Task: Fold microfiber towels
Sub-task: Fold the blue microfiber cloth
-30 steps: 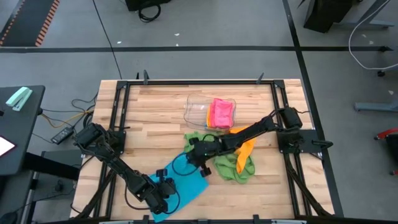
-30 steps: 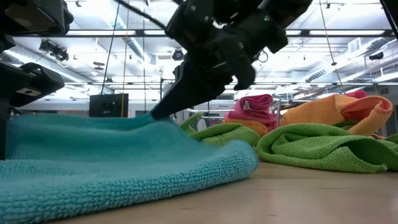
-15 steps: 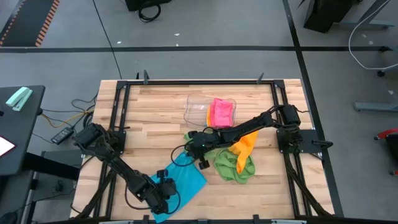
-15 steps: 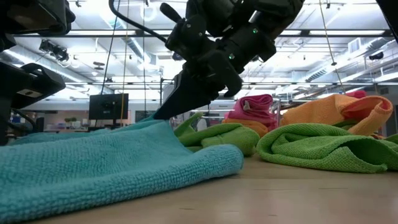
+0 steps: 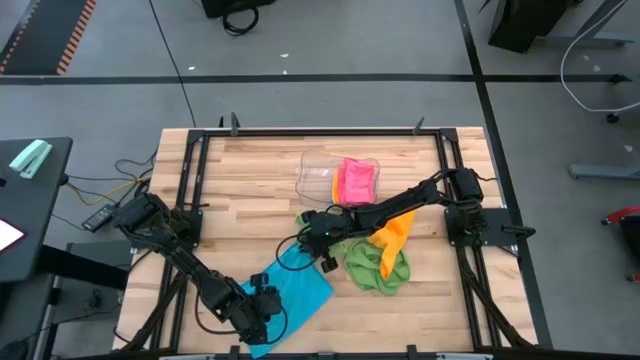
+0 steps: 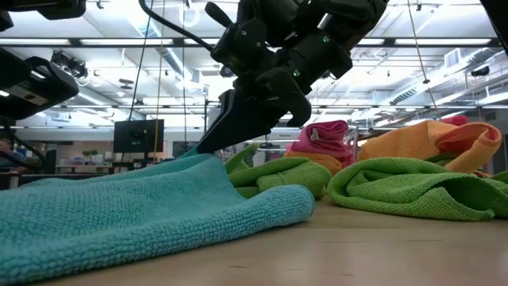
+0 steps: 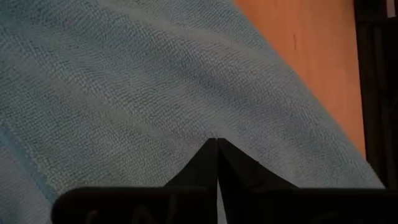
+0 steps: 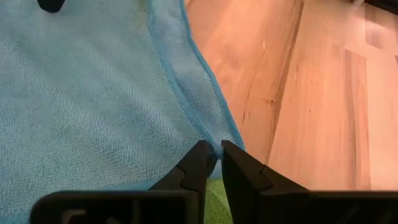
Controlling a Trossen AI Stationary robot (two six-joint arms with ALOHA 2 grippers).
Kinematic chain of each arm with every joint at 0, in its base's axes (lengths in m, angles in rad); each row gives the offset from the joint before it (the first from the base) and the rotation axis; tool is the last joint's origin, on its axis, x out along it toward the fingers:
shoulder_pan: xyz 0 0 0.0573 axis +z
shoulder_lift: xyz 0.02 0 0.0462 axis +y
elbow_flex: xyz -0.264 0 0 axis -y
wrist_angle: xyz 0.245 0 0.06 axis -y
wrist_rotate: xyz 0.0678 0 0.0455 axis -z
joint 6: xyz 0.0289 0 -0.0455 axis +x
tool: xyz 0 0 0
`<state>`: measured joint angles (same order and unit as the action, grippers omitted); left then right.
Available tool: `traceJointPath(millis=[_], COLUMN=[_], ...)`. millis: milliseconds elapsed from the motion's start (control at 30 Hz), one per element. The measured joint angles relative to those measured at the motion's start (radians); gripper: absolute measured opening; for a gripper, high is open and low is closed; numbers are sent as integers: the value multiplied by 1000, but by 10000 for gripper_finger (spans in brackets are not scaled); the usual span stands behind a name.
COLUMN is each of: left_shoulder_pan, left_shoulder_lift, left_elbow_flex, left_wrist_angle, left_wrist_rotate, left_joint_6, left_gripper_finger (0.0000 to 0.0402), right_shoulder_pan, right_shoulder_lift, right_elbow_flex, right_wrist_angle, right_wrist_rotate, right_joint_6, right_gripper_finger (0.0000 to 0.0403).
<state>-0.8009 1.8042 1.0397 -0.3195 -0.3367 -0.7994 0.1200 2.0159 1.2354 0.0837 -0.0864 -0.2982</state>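
Blue microfiber towel [image 5: 296, 292], soft looped pile with a stitched hem, spread on the pale wooden plank table [image 5: 250, 190]; its hem corner nearest the clear plastic tray [image 5: 318, 178] is raised off the planks.

Right gripper [image 5: 306, 240]: between the tray and the blue towel, fingers slightly apart at that raised hem corner, a thin fold of cloth between the tips in the right wrist view [image 8: 212, 154].

Left gripper [image 5: 262, 312]: at the blue towel's far end from the tray, by the table edge, fingers pressed together with the tips just above the pile [image 7: 217, 144]; whether any cloth is pinched cannot be told.

Green microfiber towel [image 5: 374, 266], crumpled, just beside the blue towel and near the tray.

Orange microfiber towel [image 5: 396, 233], bunched, touching the green one, between it and the tray.

Pink microfiber towel [image 5: 357, 181], folded, lying in the tray.
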Motion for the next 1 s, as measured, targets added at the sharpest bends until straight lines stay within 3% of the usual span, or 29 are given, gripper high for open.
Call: traceJointPath(millis=[567,1000], left_shoulder_pan=[2,27], left_shoulder_lift=[-3,-85], left_elbow_flex=[0,2], left_wrist_angle=[32,-26], left_wrist_rotate=[-2,-5], left_joint_6=[-14,3], left_gripper_finger=[11,19], right_shoulder_pan=[-28,-1], right_shoulder_lift=[-13,-116], right_elbow_flex=[-1,-1], right_wrist_angle=[-36,-169], right_wrist_rotate=[13,1], right_joint_6=[26,46], right_gripper_finger=[181,189])
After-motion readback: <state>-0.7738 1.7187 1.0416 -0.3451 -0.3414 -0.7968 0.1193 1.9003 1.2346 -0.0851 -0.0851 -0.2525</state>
